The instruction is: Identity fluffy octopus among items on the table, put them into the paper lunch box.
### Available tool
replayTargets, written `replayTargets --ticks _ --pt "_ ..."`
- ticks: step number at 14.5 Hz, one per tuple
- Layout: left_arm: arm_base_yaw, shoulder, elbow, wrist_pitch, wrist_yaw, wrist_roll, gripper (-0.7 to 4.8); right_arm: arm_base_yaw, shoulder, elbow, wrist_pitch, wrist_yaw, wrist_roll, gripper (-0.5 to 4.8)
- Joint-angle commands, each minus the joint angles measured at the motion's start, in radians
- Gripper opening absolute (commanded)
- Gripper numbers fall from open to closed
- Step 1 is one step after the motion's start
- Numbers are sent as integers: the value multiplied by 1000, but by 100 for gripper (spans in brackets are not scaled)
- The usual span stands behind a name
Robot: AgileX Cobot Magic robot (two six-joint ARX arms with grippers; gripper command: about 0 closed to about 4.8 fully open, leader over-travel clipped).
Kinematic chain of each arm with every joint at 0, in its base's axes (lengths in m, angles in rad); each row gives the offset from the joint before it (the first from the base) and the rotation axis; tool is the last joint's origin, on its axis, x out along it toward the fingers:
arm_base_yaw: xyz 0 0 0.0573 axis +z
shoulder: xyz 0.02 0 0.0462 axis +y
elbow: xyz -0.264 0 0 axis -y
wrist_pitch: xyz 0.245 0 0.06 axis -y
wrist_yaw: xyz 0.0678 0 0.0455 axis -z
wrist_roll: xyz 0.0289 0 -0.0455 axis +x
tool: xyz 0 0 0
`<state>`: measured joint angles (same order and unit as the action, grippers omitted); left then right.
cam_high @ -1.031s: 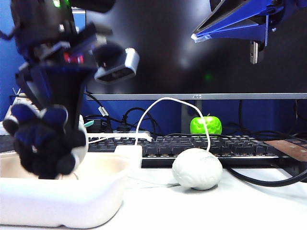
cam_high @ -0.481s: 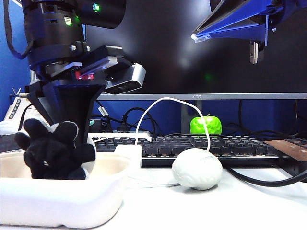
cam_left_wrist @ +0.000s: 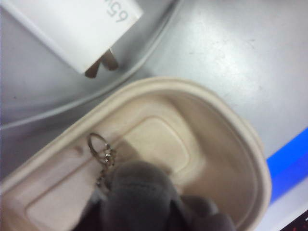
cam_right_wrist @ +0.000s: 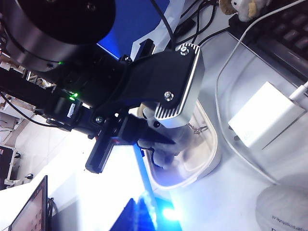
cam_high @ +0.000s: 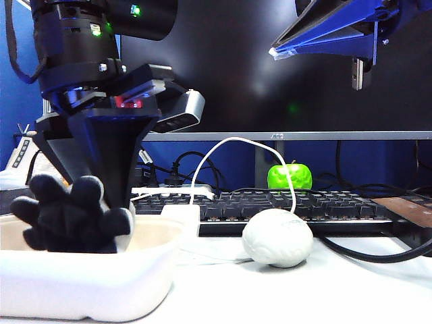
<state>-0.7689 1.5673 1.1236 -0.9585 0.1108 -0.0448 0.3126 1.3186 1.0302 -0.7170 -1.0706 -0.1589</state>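
The fluffy octopus (cam_high: 67, 217), black and plush, lies in the paper lunch box (cam_high: 88, 266) at the near left of the table. My left gripper (cam_high: 108, 199) stands right above and behind it, pointing down into the box, jaws parted and the toy slumped to their left. In the left wrist view the octopus (cam_left_wrist: 144, 197) fills the near edge over the box's floor and its metal key ring (cam_left_wrist: 96, 143) lies on that floor; the box rim (cam_left_wrist: 226, 120) curves around it. My right gripper (cam_high: 273, 52) hangs high at the right, blue fingers together, holding nothing.
A white brain-shaped ball (cam_high: 277, 237) rests on the table right of the box. Behind it are a black keyboard (cam_high: 304, 202), a green apple (cam_high: 289, 176) and a monitor. A white charger (cam_high: 181, 212) with its cable sits beside the box's far corner.
The left gripper came down into the box with the octopus, then its jaws parted and the toy sank and slumped to the left. The right arm stayed still.
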Motion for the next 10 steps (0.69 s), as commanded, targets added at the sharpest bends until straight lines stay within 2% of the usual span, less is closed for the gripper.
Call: replayTargets --ticks 1,3,6,10 --pt "0 -1 1 3 -2 -1 346 2 -5 6 2 -13 -7 -6" --pt "0 -1 1 4 -2 -1 382 2 -5 6 3 -13 -7 -6" --pt "0 -2 1 3 -17 0 382 2 -5 6 3 -13 -8 -6" --pt "5 -3 5 -50 -213 7 382 2 -5 6 -1 -12 -10 -6"
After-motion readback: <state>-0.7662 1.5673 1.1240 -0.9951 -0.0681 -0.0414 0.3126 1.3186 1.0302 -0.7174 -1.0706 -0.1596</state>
